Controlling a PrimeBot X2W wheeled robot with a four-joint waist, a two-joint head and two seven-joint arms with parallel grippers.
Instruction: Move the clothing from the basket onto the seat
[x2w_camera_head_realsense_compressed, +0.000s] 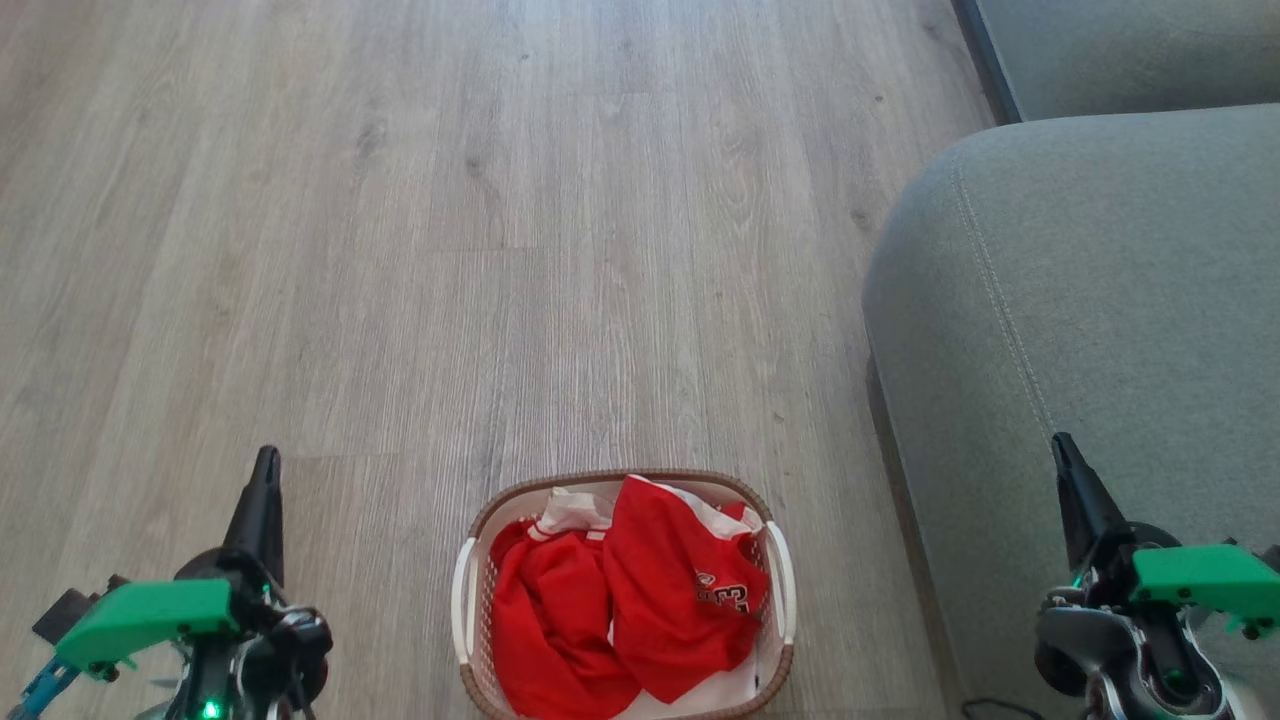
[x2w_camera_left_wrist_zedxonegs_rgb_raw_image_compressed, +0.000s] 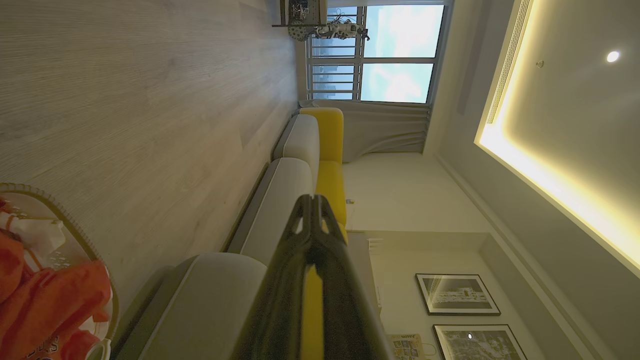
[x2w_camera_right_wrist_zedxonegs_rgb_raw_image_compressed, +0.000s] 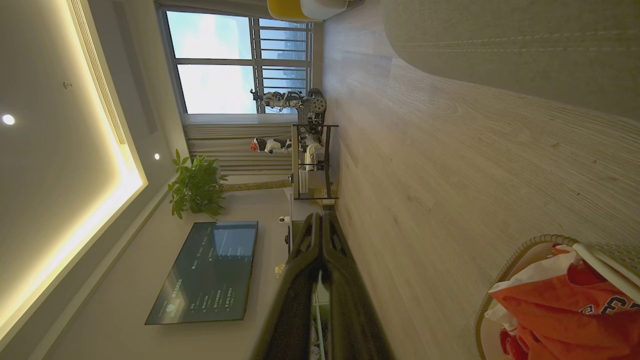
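Red clothing (x2w_camera_head_realsense_compressed: 620, 600) with white trim lies bunched in the white basket (x2w_camera_head_realsense_compressed: 466, 600) with a brown rim, on the floor at the bottom centre of the head view. One piece shows dark-outlined numerals. The grey-green seat (x2w_camera_head_realsense_compressed: 1090, 330) stands to the basket's right. My left gripper (x2w_camera_head_realsense_compressed: 266, 462) is shut and empty, left of the basket over the floor. My right gripper (x2w_camera_head_realsense_compressed: 1062, 447) is shut and empty, in front of the seat's side. The left wrist view shows the clothing (x2w_camera_left_wrist_zedxonegs_rgb_raw_image_compressed: 45, 305) and the basket (x2w_camera_left_wrist_zedxonegs_rgb_raw_image_compressed: 75, 230) at lower left; the right wrist view has clothing (x2w_camera_right_wrist_zedxonegs_rgb_raw_image_compressed: 565, 305) at lower right.
Pale wood floor (x2w_camera_head_realsense_compressed: 500, 250) stretches ahead of the basket. A second sofa section (x2w_camera_head_realsense_compressed: 1140, 50) sits at the far right. In the right wrist view a shelf unit (x2w_camera_right_wrist_zedxonegs_rgb_raw_image_compressed: 312, 160), a potted plant (x2w_camera_right_wrist_zedxonegs_rgb_raw_image_compressed: 197, 187) and a wall screen (x2w_camera_right_wrist_zedxonegs_rgb_raw_image_compressed: 210, 272) stand across the room.
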